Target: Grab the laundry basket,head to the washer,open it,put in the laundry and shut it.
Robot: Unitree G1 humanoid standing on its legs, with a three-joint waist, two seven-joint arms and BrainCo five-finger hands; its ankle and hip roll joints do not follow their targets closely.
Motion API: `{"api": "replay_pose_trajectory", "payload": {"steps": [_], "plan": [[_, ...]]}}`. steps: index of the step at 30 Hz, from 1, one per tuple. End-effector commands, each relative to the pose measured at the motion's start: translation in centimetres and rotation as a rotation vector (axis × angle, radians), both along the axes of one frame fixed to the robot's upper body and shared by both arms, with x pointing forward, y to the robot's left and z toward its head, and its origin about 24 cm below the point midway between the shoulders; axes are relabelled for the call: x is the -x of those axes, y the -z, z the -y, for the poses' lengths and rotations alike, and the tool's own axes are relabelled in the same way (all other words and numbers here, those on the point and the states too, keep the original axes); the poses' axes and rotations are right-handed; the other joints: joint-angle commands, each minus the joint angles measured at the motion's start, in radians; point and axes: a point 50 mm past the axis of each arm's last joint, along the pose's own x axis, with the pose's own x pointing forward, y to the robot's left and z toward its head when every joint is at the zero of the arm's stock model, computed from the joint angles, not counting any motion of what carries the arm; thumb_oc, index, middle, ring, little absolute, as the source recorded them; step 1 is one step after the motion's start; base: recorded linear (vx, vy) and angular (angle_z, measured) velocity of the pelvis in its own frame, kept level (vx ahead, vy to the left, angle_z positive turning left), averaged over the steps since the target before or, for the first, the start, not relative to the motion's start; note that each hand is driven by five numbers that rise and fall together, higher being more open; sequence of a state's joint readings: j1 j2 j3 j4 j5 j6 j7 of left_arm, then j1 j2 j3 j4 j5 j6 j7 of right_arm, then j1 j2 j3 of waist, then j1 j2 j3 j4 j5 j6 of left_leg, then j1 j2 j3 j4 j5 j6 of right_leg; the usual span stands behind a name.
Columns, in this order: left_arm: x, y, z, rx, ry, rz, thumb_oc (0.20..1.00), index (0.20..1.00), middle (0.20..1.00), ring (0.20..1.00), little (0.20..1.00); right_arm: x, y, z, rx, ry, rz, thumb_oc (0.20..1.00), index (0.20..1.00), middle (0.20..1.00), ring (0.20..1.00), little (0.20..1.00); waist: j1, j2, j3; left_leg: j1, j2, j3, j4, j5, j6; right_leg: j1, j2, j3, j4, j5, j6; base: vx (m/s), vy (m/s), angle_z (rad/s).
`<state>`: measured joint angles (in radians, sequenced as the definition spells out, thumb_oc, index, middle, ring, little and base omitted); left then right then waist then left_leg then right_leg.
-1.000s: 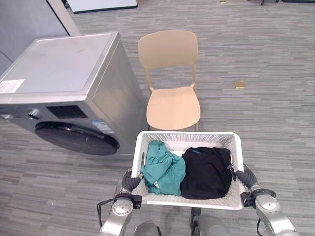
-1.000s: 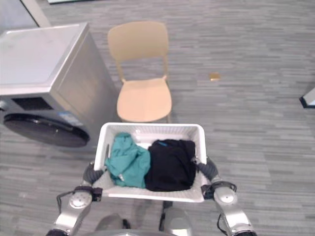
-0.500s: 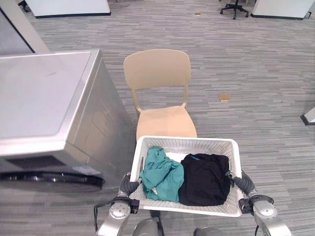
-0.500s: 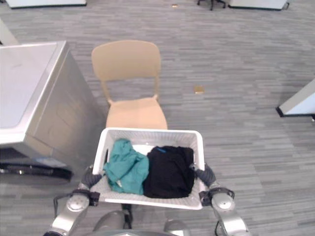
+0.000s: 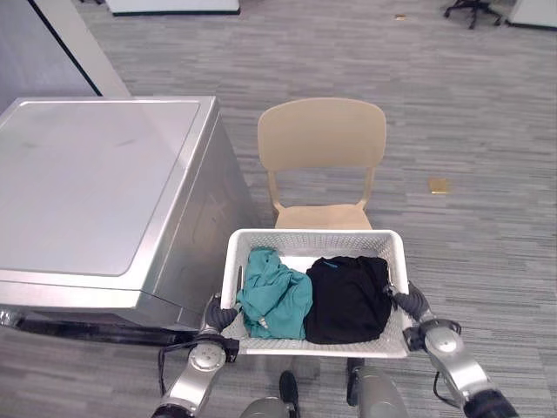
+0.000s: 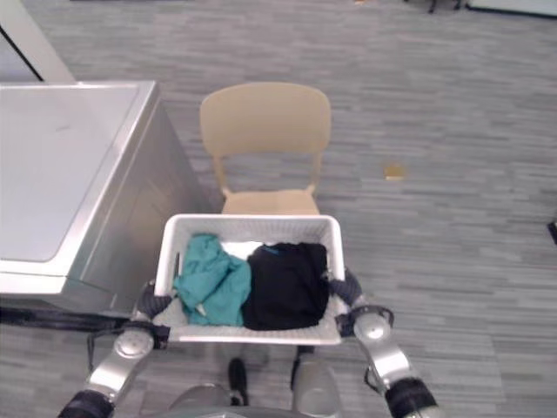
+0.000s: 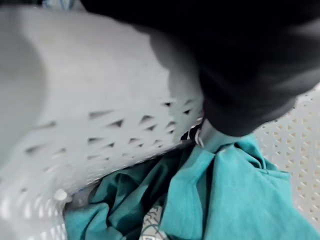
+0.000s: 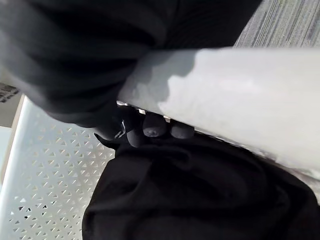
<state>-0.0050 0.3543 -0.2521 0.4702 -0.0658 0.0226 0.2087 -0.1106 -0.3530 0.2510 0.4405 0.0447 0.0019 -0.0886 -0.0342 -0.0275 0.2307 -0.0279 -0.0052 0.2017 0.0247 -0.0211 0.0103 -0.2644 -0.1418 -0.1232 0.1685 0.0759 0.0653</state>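
Grey striped carpet floor (image 5: 487, 113) covers the room. On robot's left stands the silver washer (image 5: 104, 192), seen from above, its dark round door (image 5: 87, 329) at the lower front edge, closed. Just beside the washer, on its right, is a beige chair (image 5: 320, 144), empty seat facing the robot.

White laundry basket (image 5: 305, 239) with perforated walls is carried in front of the robot, between the 2 hands, above the floor; its far rim overlaps the chair seat in the head views. Inside are 2 clothes: a teal garment (image 5: 271, 292) on the left half and a black garment (image 5: 348, 298) on the right half, touching each other in the middle.

Left hand (image 5: 219, 315) is at the basket's left short side, right hand (image 5: 409, 302) at the right short side, both w/ dark covers against the rim. In right wrist view the dark-tipped fingers (image 8: 152, 127) curl under the white rim, over the black garment, so this hand grips the basket. For the left hand, the wrist view shows the rim and teal cloth but not the fingers clearly; I cannot tell how they are closed.
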Motion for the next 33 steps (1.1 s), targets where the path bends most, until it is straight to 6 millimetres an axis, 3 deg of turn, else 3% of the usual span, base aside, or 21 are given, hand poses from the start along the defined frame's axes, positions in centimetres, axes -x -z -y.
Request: {"api": "replay_pose_trajectory", "payload": {"steps": [1, 7, 9, 17, 18, 19, 20, 21, 22, 24, 28, 30, 31, 33], "plan": [[-5.0, -4.5, 3.0, 0.059, 0.086, 0.263, 0.200, 0.200, 0.200, 0.200, 0.200, -2.4, -3.2, 0.4, 0.086, -0.021, 0.163, 0.200, 0.200, 0.200, 0.200, 0.200, -0.009, 0.017, 0.023, -0.154, 0.074, -0.036, 0.098, -0.012, -0.060, 0.055, 0.006, -0.028, 0.021, -0.177, 0.050, -0.23, -0.039, -0.12], [-8.4, -5.9, 4.5, 0.060, 0.053, 0.305, 0.200, 0.200, 0.200, 0.200, 0.200, -5.3, -4.7, -2.4, 0.001, -0.007, 0.221, 0.200, 0.200, 0.200, 0.200, 0.200, -0.009, 0.035, 0.050, -0.278, 0.079, -0.056, 0.100, 0.027, -0.060, -0.086, 0.011, -0.024, 0.063, -0.166, 0.039, -0.14, -0.002, 0.00], [-10.4, -7.3, 4.7, 0.033, 0.026, 0.344, 0.200, 0.200, 0.200, 0.200, 0.200, -7.0, -6.2, -3.7, 0.000, -0.015, 0.272, 0.200, 0.200, 0.200, 0.200, 0.200, -0.010, 0.036, 0.071, -0.310, 0.079, -0.069, 0.101, 0.023, -0.069, -0.120, 0.011, -0.018, 0.077, -0.186, 0.046, -0.02, -0.004, 0.00], [-15.7, -13.4, 4.5, -0.097, -0.032, 0.474, 0.200, 0.200, 0.200, 0.200, 0.200, -11.8, -12.5, -6.0, 0.055, -0.035, 0.438, 0.200, 0.200, 0.200, 0.200, 0.200, -0.005, 0.033, 0.143, -0.384, 0.073, -0.083, 0.096, 0.057, -0.079, -0.185, -0.001, -0.013, 0.073, -0.159, 0.054, -0.05, 0.010, 0.02], [-16.7, -15.3, 4.7, -0.110, -0.036, 0.520, 0.395, 0.395, 0.395, 0.395, 0.395, -12.7, -14.0, -6.6, 0.045, -0.033, 0.472, 0.200, 0.200, 0.200, 0.200, 0.200, -0.003, 0.032, 0.159, -0.394, 0.073, -0.084, 0.101, 0.058, -0.081, -0.191, -0.004, -0.013, 0.072, -0.154, 0.055, -0.04, 0.027, 0.05], [-16.7, -15.4, 4.7, -0.110, -0.036, 0.521, 0.467, 0.467, 0.467, 0.467, 0.467, -12.7, -14.1, -6.6, 0.045, -0.033, 0.473, 0.200, 0.200, 0.200, 0.200, 0.200, -0.003, 0.031, 0.160, -0.394, 0.073, -0.084, 0.101, 0.058, -0.081, -0.191, -0.004, -0.013, 0.072, -0.153, 0.055, -0.03, 0.023, 0.06], [-17.3, -16.6, 4.6, -0.106, -0.044, 0.554, 1.000, 1.000, 1.000, 1.000, 1.000, -13.2, -14.9, -6.9, 0.055, -0.034, 0.487, 0.200, 0.200, 0.200, 0.200, 0.200, 0.001, 0.030, 0.172, -0.401, 0.073, -0.085, 0.105, 0.058, -0.084, -0.192, -0.006, -0.013, 0.065, -0.147, 0.058, -0.01, 0.009, 0.06], [-17.3, -16.7, 4.6, -0.106, -0.044, 0.554, 1.000, 1.000, 1.000, 1.000, 1.000, -13.2, -15.0, -6.9, 0.055, -0.034, 0.488, 0.235, 0.235, 0.235, 0.235, 0.235, 0.001, 0.030, 0.173, -0.401, 0.073, -0.085, 0.105, 0.058, -0.084, -0.192, -0.006, -0.013, 0.065, -0.147, 0.058, -0.01, 0.009, 0.06], [-17.4, -17.1, 4.5, -0.108, -0.048, 0.566, 1.000, 1.000, 1.000, 1.000, 1.000, -13.4, -15.3, -6.9, 0.057, -0.033, 0.490, 0.561, 0.561, 0.561, 0.561, 0.561, 0.003, 0.028, 0.178, -0.404, 0.073, -0.086, 0.109, 0.057, -0.085, -0.192, -0.006, -0.012, 0.062, -0.144, 0.059, 0.00, 0.000, 0.03], [-17.7, -17.9, 4.5, -0.102, -0.049, 0.590, 1.000, 1.000, 1.000, 1.000, 1.000, -13.6, -15.6, -7.1, 0.048, -0.029, 0.496, 1.000, 1.000, 1.000, 1.000, 1.000, 0.004, 0.025, 0.188, -0.404, 0.074, -0.084, 0.114, 0.052, -0.086, -0.189, -0.007, -0.009, 0.052, -0.136, 0.063, 0.01, 0.032, 0.04], [-16.9, -16.6, 4.1, -0.083, -0.049, 0.571, 1.000, 1.000, 1.000, 1.000, 1.000, -12.9, -14.0, -6.4, 0.036, -0.020, 0.452, 1.000, 1.000, 1.000, 1.000, 1.000, 0.002, 0.021, 0.187, -0.393, 0.074, -0.082, 0.121, 0.043, -0.086, -0.176, -0.007, -0.005, 0.046, -0.135, 0.062, 0.02, 0.026, 0.01], [-15.8, -15.0, 4.1, -0.068, -0.030, 0.552, 1.000, 1.000, 1.000, 1.000, 1.000, -12.1, -12.2, -5.6, 0.035, -0.010, 0.407, 1.000, 1.000, 1.000, 1.000, 1.000, 0.002, 0.019, 0.181, -0.377, 0.075, -0.078, 0.125, 0.033, -0.084, -0.159, -0.008, -0.003, 0.043, -0.138, 0.061, 0.06, 0.037, 0.01], [-14.5, -13.2, 4.0, -0.035, -0.025, 0.519, 1.000, 1.000, 1.000, 1.000, 1.000, -11.0, -10.5, -4.5, 0.035, 0.006, 0.368, 1.000, 1.000, 1.000, 1.000, 1.000, 0.002, 0.016, 0.167, -0.355, 0.076, -0.073, 0.125, 0.024, -0.083, -0.138, -0.009, -0.002, 0.041, -0.140, 0.059, 0.07, 0.027, 0.02], [-13.7, -12.3, 3.9, -0.011, -0.028, 0.501, 1.000, 1.000, 1.000, 1.000, 1.000, -10.3, -9.6, -3.7, 0.039, 0.018, 0.349, 1.000, 1.000, 1.000, 1.000, 1.000, 0.002, 0.015, 0.155, -0.337, 0.077, -0.070, 0.120, 0.021, -0.083, -0.120, -0.009, -0.003, 0.034, -0.142, 0.059, 0.05, 0.009, 0.01]]}}
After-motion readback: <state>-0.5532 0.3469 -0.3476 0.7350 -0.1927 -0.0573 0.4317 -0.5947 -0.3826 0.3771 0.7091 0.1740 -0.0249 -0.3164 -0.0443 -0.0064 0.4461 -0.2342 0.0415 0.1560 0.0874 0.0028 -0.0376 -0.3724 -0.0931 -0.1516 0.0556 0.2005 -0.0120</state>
